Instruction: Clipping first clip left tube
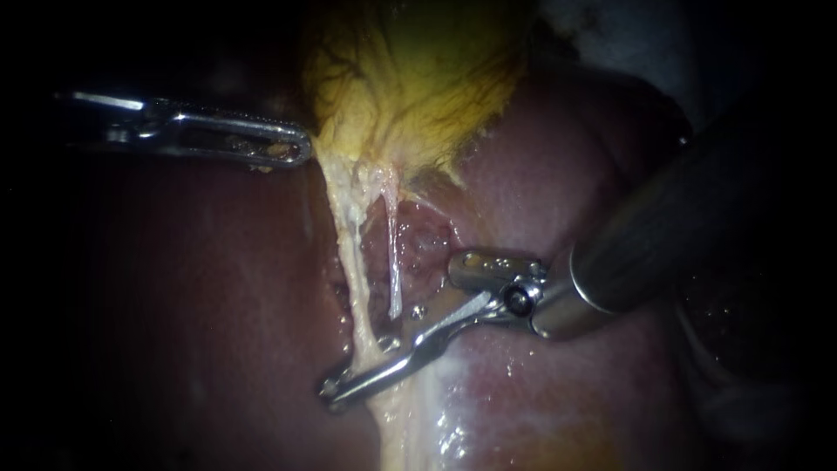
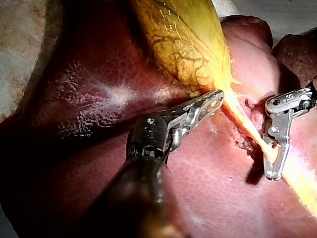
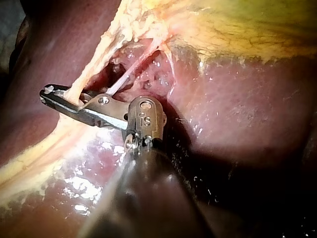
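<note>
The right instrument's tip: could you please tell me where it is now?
In the endoscope view the right instrument lies low centre across the left tube, below the gallbladder.

The left instrument (image 1: 301, 150), at ten o'clock in the endoscope view, is bright polished metal, its jaws flecked with bits of tissue. The right instrument (image 1: 336, 388), coming from three o'clock, has shiny bare-metal jaws and hinge, and a smooth shaft with a duller grey sheen. The liver (image 1: 200, 288) is smooth, wet and glossy, with white glints at six o'clock. The gallbladder (image 1: 418, 78), at twelve o'clock, is a slick yellow membrane, finely veined. The left tube (image 1: 353, 262) looks pale, moist, stringy and rough-edged.
</note>
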Available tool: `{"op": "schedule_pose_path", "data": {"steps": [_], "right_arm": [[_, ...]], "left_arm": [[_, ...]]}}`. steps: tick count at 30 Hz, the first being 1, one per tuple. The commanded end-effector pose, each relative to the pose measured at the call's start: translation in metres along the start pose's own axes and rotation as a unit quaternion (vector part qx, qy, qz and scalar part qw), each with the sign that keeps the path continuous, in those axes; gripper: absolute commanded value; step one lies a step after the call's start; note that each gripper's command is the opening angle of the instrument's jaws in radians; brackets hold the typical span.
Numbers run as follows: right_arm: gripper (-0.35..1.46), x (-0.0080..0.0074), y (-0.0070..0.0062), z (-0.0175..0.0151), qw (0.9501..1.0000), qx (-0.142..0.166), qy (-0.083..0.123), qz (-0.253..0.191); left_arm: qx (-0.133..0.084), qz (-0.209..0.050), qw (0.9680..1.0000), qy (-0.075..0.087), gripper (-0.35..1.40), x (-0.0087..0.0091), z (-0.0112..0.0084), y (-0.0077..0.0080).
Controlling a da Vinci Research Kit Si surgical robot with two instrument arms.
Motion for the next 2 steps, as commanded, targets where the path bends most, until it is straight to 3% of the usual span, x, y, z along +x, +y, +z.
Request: {"op": "schedule_pose_path", "data": {"steps": [1,2], "right_arm": [[-0.35,0.0000,0.0000,0.0000,1.0000,0.001,-0.001,0.000],[-0.35,0.0000,0.0000,0.0000,1.0000,0.001,-0.001,0.000]], "left_arm": [[0.000,0.000,1.0000,0.000,-0.35,0.0000,0.0000,0.0000],[0.000,0.000,1.0000,0.000,-0.35,0.0000,0.0000,0.0000]]}}
